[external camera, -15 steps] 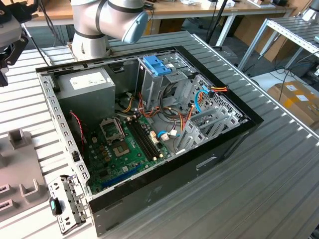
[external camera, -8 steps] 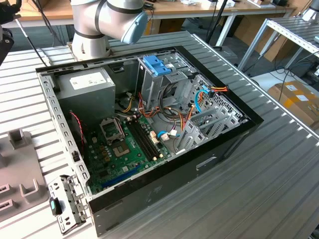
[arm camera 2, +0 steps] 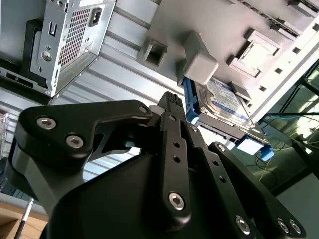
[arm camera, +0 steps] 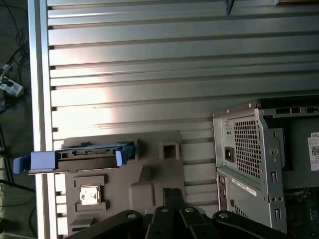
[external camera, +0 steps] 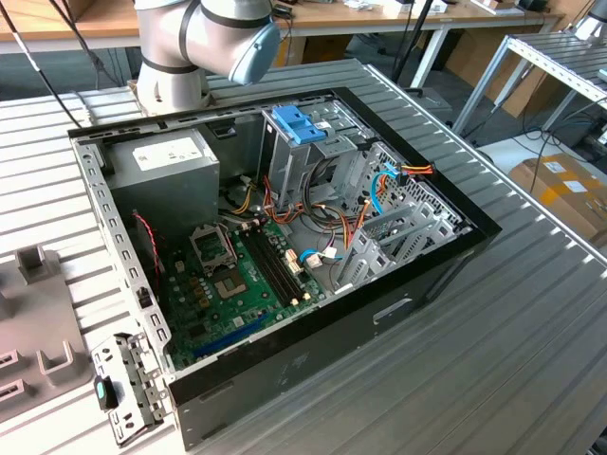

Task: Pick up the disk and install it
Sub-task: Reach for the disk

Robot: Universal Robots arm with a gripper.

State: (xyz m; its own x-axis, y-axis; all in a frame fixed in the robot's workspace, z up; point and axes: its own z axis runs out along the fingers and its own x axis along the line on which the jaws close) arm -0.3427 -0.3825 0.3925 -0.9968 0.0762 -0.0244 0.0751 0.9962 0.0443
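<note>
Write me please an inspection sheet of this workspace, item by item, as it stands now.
Surface: ribbed metal table, bearing an open computer case and a grey fixture plate.
Job's things: disk stands on edge in the fixture plate, blue rails on its sides; not gripped, not installed.
Clutter: metal bracket lying by the case's corner.
Gripper: gripper near the fixture plate, apart from the disk.
Cables: coloured wires inside the case; cables on the floor beside the table.
Surroundings: wooden bench behind; cardboard box on the floor at the exterior view's right.
</note>
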